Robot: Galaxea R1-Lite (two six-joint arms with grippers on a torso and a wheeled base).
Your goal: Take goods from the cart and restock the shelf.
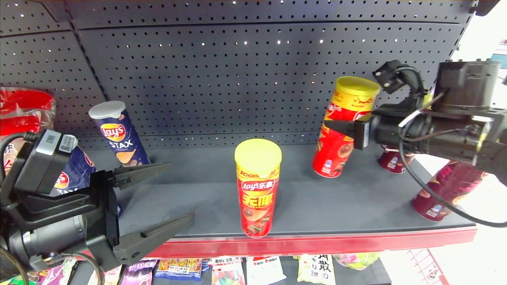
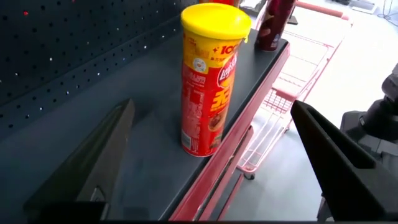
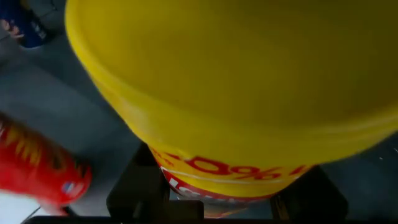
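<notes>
A red chip can with a yellow lid (image 1: pixel 257 190) stands upright near the shelf's front edge, also close in the left wrist view (image 2: pixel 208 81). My left gripper (image 1: pixel 180 192) is open just to its left, fingers (image 2: pixel 93 162) spread wide and empty. My right gripper (image 1: pixel 336 126) is shut on a second red can with a yellow lid (image 1: pixel 344 122), held tilted above the shelf board at the back right. That can's lid (image 3: pixel 236 81) looms large, with the dark fingers (image 3: pixel 143 186) at its sides.
The shelf (image 1: pixel 317 206) has a pegboard back and a red front lip. Blue cans (image 1: pixel 119 134) lean at the left, dark red cans (image 1: pixel 447 190) stand at the right edge. A pink wire cart (image 2: pixel 298 68) sits beyond the shelf end. Snack packs hang below.
</notes>
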